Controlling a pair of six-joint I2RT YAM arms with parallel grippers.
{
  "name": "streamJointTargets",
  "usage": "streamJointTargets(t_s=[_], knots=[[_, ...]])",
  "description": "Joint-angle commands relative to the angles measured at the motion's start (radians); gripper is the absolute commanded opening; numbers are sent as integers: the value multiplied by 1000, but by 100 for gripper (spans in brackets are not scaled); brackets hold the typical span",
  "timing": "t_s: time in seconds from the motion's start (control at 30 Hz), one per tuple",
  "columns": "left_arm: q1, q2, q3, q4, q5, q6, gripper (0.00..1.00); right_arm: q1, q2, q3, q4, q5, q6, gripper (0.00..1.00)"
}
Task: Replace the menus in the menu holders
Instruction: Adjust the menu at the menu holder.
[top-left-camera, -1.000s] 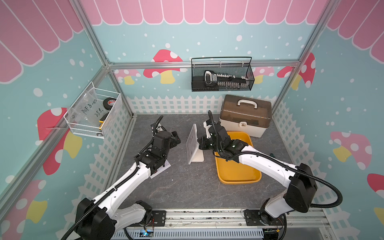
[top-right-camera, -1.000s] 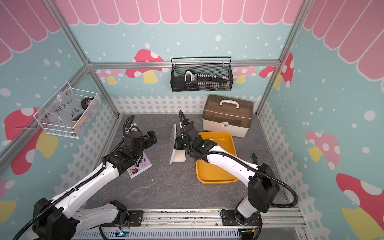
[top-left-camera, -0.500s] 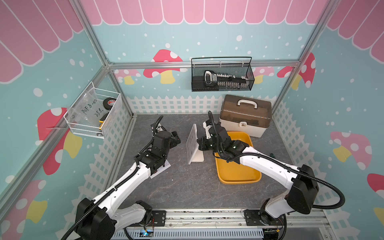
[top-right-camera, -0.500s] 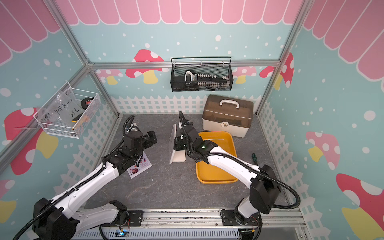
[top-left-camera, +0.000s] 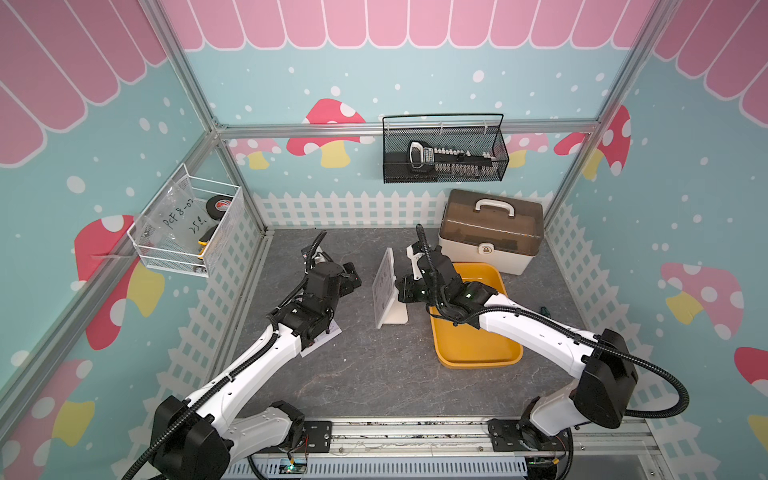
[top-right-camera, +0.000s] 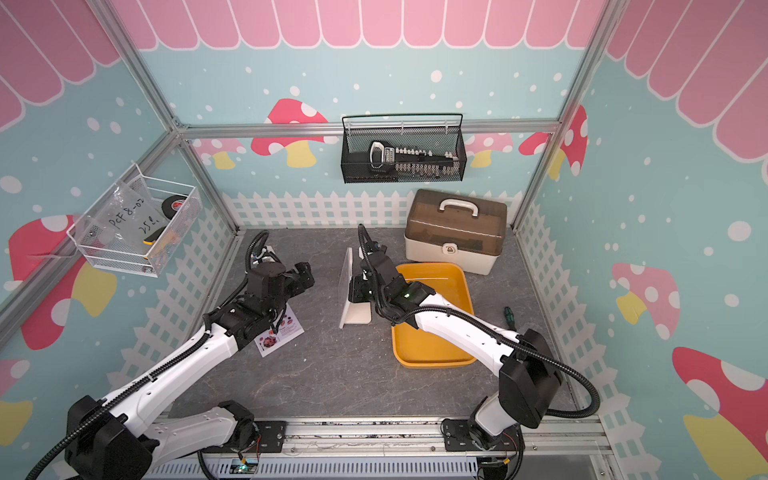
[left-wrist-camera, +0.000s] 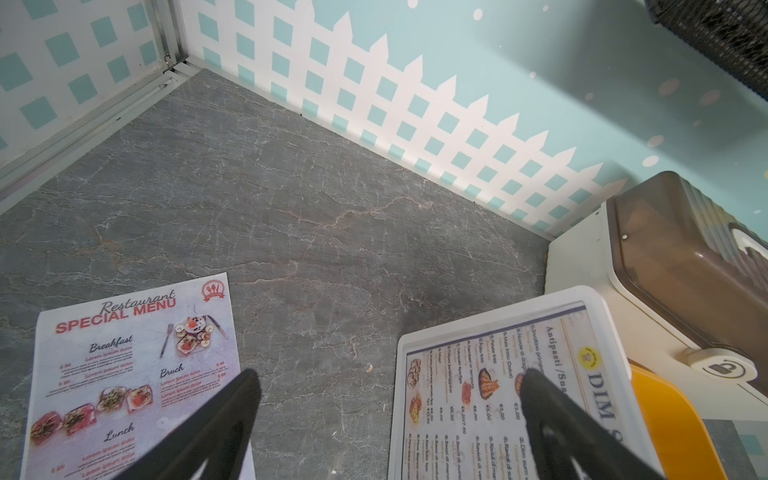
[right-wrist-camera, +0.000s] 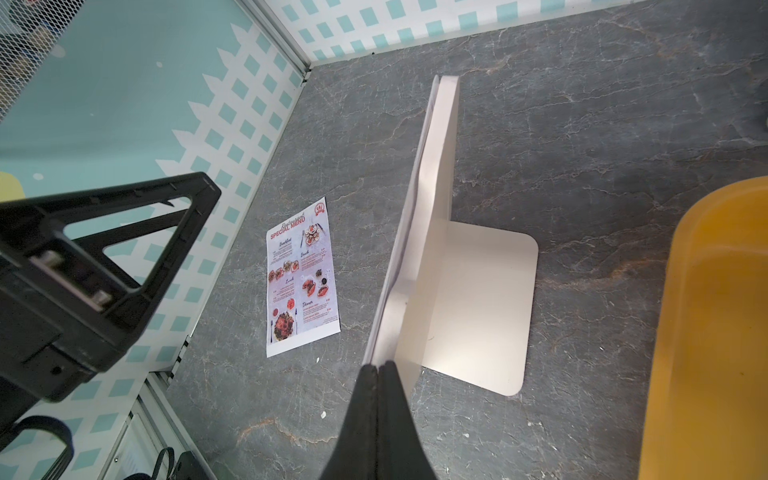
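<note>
Left wrist: grey veined tabletop (left-wrist-camera: 291, 187) below picket-fence teal wall (left-wrist-camera: 457, 62)

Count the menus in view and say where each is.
2. The Special Menu lies flat on the tabletop beside the left arm; the Dim Sum menu stands inside the white holder. Others may be hidden.

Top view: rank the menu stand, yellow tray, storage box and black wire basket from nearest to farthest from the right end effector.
1. Menu stand: at the right end effector's tips.
2. Yellow tray: just beside it, to the right.
3. Storage box: behind, farther back.
4. Black wire basket: hung high at the back.
</note>
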Motion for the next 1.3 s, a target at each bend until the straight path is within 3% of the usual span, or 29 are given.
streamJointTargets(t_s=[0.0,1.27], knots=[[-2,-17,5,-7,-21,1,98,7,-28,15,-7,27,-15,0],[0,-30,-12,-5,-34,-1,98,23,-25,-14,-72,-17,-6,0]])
